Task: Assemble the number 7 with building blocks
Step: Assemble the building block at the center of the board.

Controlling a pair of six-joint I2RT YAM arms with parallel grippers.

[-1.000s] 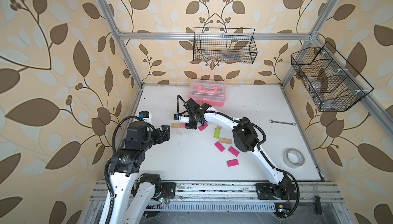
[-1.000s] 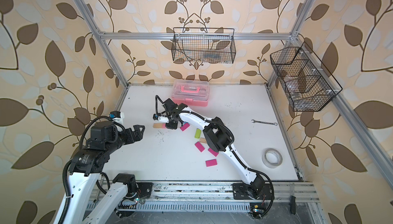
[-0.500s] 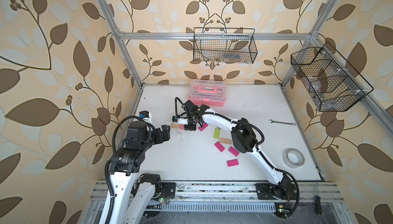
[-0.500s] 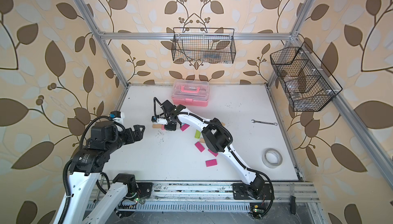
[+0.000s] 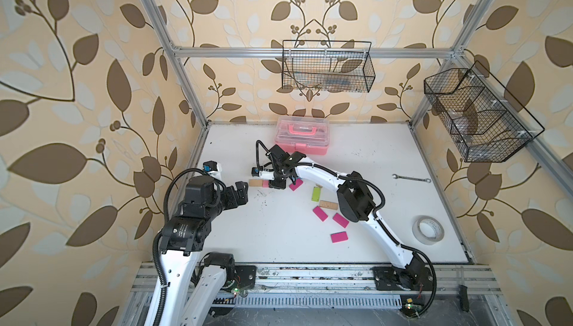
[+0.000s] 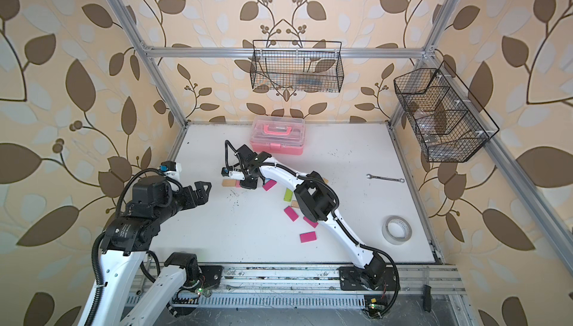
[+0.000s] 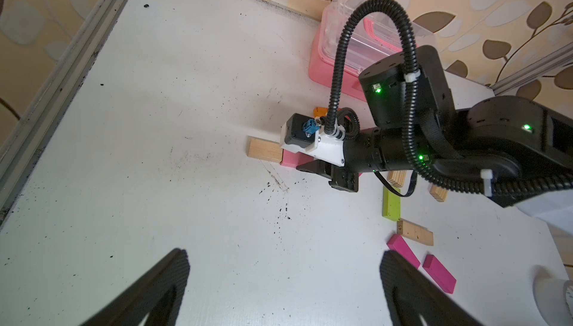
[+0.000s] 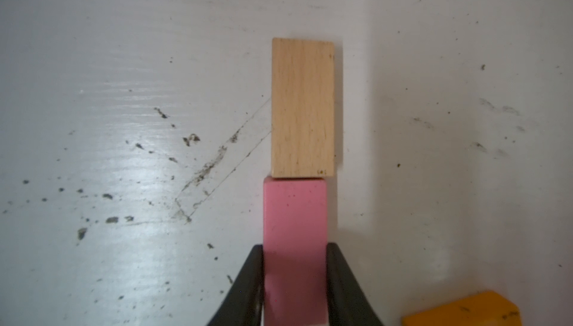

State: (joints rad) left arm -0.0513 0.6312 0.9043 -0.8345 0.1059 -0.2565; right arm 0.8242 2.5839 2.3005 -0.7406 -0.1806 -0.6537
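Top views: right gripper sits almost where it was a second ago, low over the pink block on the white table, with leaf-papered walls around. Left wrist: left gripper gapes wide above the table. Right wrist: jaws clamp the pink block, its end touching the wood block.

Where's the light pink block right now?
In the right wrist view the light pink block is pinched in the right claw, end butted against the plain wood block; in a top view it lies left-front of the pink case.
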